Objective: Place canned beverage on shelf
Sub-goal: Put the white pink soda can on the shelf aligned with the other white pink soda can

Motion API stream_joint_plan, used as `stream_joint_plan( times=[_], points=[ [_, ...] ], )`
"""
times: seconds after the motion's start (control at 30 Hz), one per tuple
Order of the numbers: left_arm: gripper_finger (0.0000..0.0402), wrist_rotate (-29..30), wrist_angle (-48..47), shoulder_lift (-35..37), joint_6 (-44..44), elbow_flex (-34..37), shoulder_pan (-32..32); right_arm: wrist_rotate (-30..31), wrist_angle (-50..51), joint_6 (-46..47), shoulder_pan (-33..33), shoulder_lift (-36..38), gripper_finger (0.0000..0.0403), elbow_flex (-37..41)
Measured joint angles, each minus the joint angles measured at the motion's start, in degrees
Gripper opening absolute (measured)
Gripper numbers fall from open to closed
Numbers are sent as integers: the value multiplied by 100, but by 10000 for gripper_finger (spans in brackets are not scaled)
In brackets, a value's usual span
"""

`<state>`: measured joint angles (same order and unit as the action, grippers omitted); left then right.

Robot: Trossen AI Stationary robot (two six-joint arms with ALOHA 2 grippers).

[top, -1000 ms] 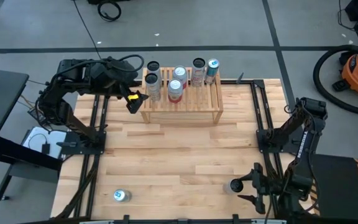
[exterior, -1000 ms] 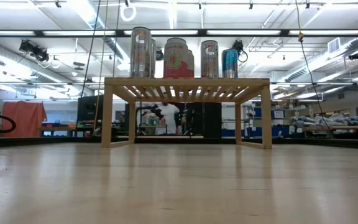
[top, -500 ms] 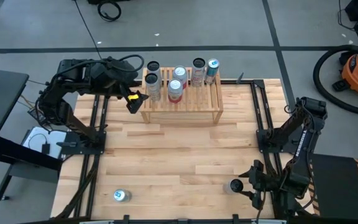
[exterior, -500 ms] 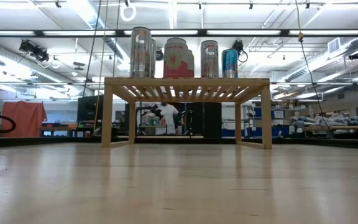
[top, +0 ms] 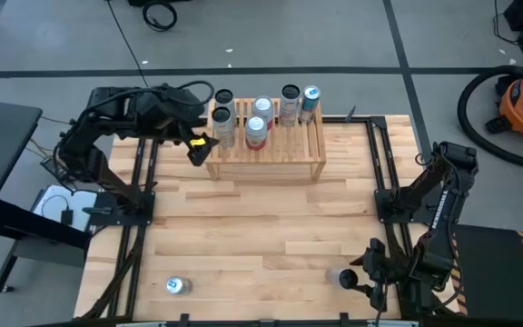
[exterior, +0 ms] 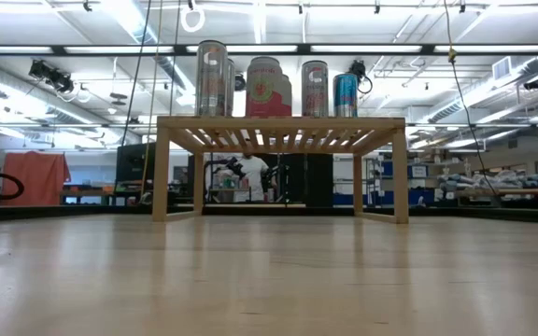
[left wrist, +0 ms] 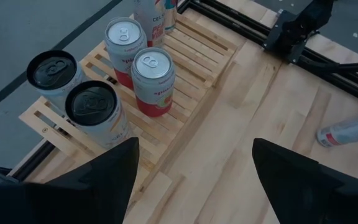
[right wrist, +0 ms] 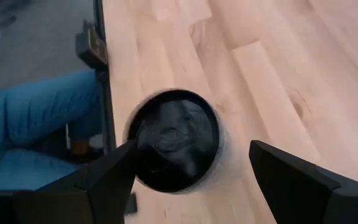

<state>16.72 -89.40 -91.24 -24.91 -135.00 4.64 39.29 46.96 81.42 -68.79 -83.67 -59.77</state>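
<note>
Down at the near right corner of the worktop (top: pixel 271 227), the right gripper (top: pixel 368 280) has its fingers spread wide on either side of an upright dark-topped can (top: pixel 346 277), not yet closed on it. The wrist view shows the can (right wrist: pixel 174 140) centred in the gap, which looks like lining up for a grasp from the side so it can be carried upright.

At the far edge stands the shelf (top: pixel 266 154), already holding six cans (top: pixel 255 133) grouped toward its left and back, leaving the right slats free for more. The left gripper (top: pixel 195 150) hangs just beside the shelf's left end, wide open and empty, probably parked clear of the landing spot. Another can (top: pixel 177 286) waits near the front left corner.
</note>
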Motion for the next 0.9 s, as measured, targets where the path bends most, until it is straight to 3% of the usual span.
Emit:
stream_joint_plan(
  times=[0.53, 0.9],
  points=[
    [315, -4, 2, -234, 173, 2, 5, 420, 14, -215, 344, 3, 318, 9],
    [315, -4, -3, -230, 155, 2, 7, 19, -38, -183, 317, 227, 318, -313]
  ],
)
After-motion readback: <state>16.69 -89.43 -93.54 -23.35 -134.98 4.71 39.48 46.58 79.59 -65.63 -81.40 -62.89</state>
